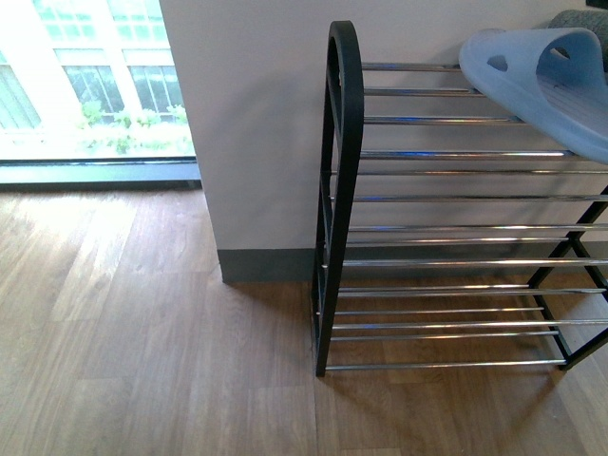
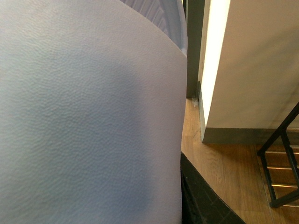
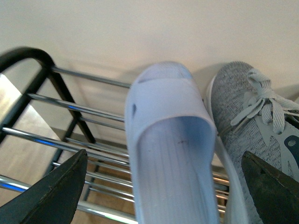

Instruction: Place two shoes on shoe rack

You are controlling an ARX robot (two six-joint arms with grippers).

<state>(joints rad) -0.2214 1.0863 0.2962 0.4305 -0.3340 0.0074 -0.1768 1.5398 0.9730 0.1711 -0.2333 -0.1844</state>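
A pale blue slide sandal (image 1: 537, 81) lies on the top bars of the shoe rack (image 1: 340, 190), next to a grey knit sneaker (image 1: 581, 19) at the frame's edge. In the right wrist view my open right gripper (image 3: 163, 196) straddles this sandal (image 3: 170, 140), with the sneaker (image 3: 243, 107) beside it on the rack (image 3: 70, 107). My left gripper (image 2: 180, 196) is shut on another slide sandal (image 2: 88, 116), which fills most of the left wrist view; one dark finger (image 2: 198, 198) shows beside it. Neither arm shows in the front view.
A white wall (image 1: 256, 123) with a grey skirting board stands behind the rack, and a window (image 1: 95, 76) is at the left. Wooden floor (image 1: 142, 361) spreads in front. The rack's lower black leg (image 2: 280, 168) shows in the left wrist view.
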